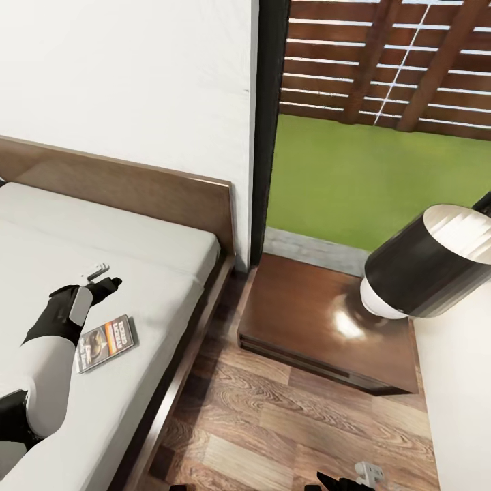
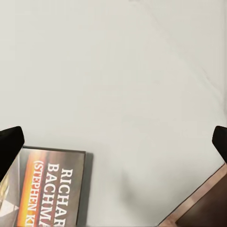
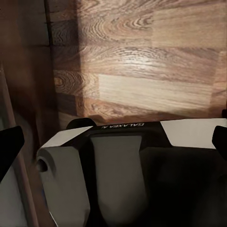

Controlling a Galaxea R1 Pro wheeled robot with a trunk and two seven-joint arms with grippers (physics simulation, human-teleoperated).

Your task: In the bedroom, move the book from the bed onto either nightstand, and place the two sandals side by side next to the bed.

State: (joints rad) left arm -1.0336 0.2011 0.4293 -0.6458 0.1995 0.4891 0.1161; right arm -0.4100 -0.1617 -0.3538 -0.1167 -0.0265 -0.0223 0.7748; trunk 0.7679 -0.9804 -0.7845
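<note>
Left claw (image 1: 109, 281) hovers open beside book (image 1: 106, 343) — lying flat, long axis toward the bed's (image 1: 136, 286) edge.

One bed (image 1: 136, 266) stands at the left, with one dark wooden headboard (image 1: 136, 187) at its far end and one off-white mattress (image 1: 41, 232) on it. One book (image 1: 106, 342) lies on the mattress, near the bed's right edge. One nightstand (image 1: 307, 320) sits right of the bed, and one lamp (image 1: 426, 266) with a dark shade stands at its right side. One window (image 1: 382, 123) opens on the far wall, showing one slatted fence (image 1: 389, 61). One robot arm (image 1: 51, 341) reaches over the bed, ending in one tool (image 1: 102, 276).
</note>
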